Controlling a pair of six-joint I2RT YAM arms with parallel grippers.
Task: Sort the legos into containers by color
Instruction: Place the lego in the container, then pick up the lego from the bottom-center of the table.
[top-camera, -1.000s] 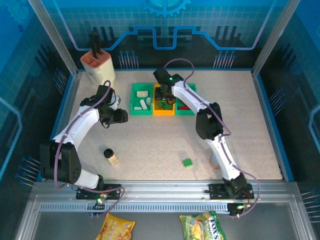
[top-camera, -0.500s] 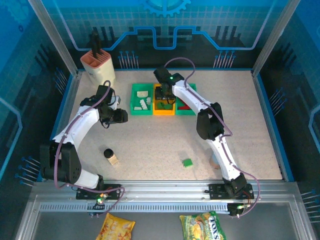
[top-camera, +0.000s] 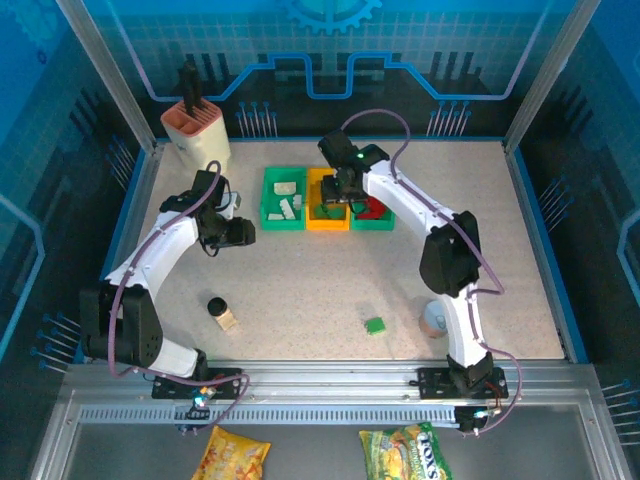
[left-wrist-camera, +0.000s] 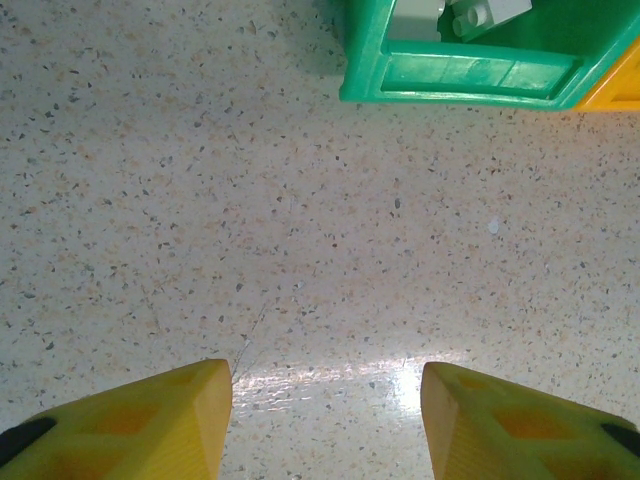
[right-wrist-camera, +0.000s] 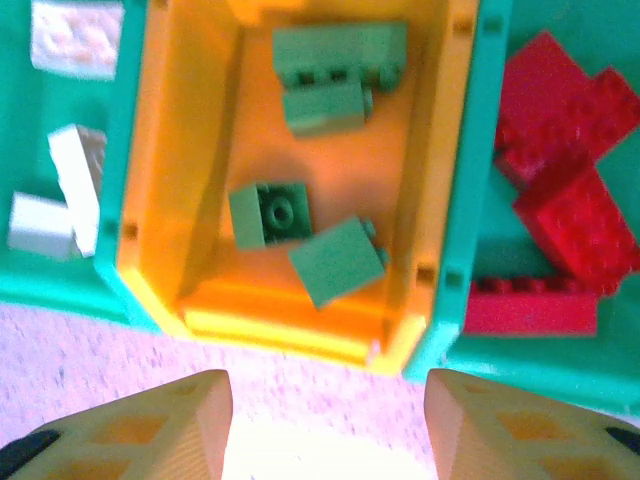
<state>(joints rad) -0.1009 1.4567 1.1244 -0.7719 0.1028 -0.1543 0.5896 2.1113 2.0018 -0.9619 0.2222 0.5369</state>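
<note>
The three containers stand in a row at the back middle: a green bin (top-camera: 283, 197), an orange bin (top-camera: 327, 214) and a second green bin (top-camera: 374, 217). In the right wrist view the orange bin (right-wrist-camera: 165, 200) holds several green legos (right-wrist-camera: 338, 260), the left bin (right-wrist-camera: 40, 275) holds cream legos (right-wrist-camera: 75, 170), and the right bin (right-wrist-camera: 470, 180) holds red legos (right-wrist-camera: 560, 150). My right gripper (top-camera: 338, 198) hovers over the orange bin's near edge, open (right-wrist-camera: 327, 400) and empty. One green lego (top-camera: 375, 325) lies on the table. My left gripper (top-camera: 245, 233) is open (left-wrist-camera: 326, 400) over bare table, short of the left green bin (left-wrist-camera: 460, 75).
A small tan piece with a black cap (top-camera: 220, 312) lies front left. A round grey cup (top-camera: 435, 320) stands by the right arm's lower link. A tall cream-and-pink holder (top-camera: 197, 130) occupies the back left corner. Blue walls rim the table.
The right arm's elbow has swung to the right and its gripper has shifted slightly right over the orange bin, uncovering the grey cup. The left arm has not moved.
</note>
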